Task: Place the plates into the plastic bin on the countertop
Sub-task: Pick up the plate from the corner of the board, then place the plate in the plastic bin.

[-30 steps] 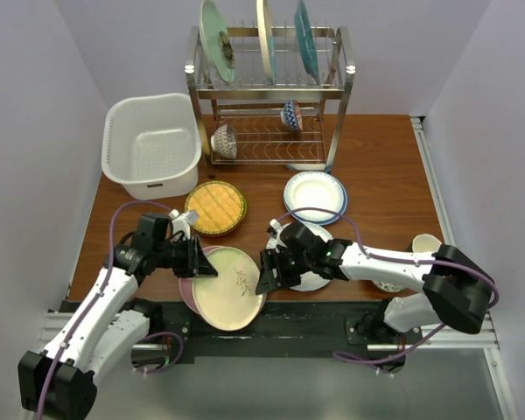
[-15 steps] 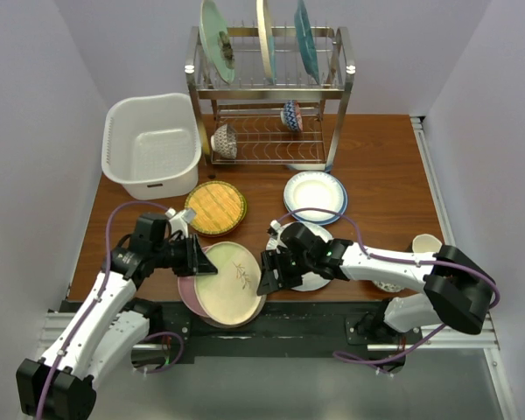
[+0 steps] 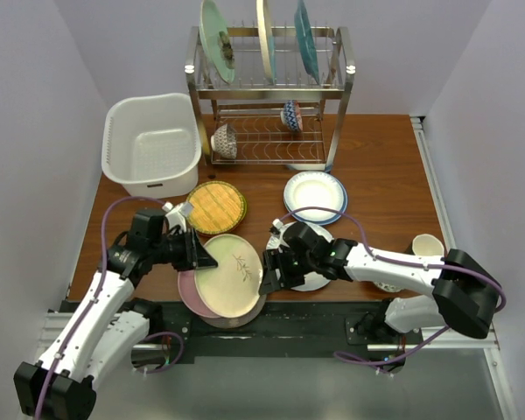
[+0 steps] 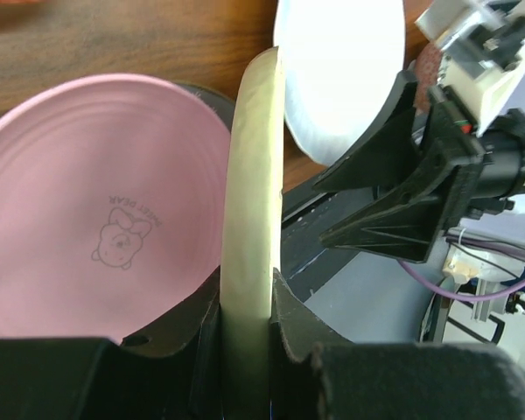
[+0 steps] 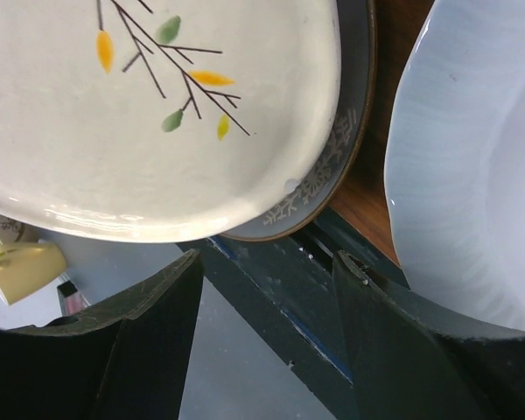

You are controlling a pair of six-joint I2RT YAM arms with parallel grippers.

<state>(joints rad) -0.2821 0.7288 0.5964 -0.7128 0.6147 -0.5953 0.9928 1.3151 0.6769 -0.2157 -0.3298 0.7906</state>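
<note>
My left gripper (image 3: 201, 258) is shut on the rim of the cream floral plate (image 3: 234, 276) and holds it tilted above the pink plate (image 3: 189, 293) and a grey plate (image 5: 337, 153) at the countertop's (image 3: 376, 166) near edge. In the left wrist view the cream plate (image 4: 254, 210) stands edge-on between my fingers (image 4: 293, 319), with the pink plate (image 4: 96, 227) to its left. My right gripper (image 3: 267, 276) is open and empty just right of the cream plate (image 5: 140, 105), beside a white plate (image 5: 472, 175). The white plastic bin (image 3: 151, 144) stands empty at the back left.
A woven yellow plate (image 3: 216, 207) and a blue-rimmed white plate (image 3: 315, 197) lie mid-table. A metal dish rack (image 3: 271, 96) at the back holds upright plates and two bowls. A cream cup (image 3: 425, 244) stands at the right edge.
My left gripper has drawn back from the near edge and lifted the cream floral plate's left rim, tilting it more. The right gripper has barely moved.
</note>
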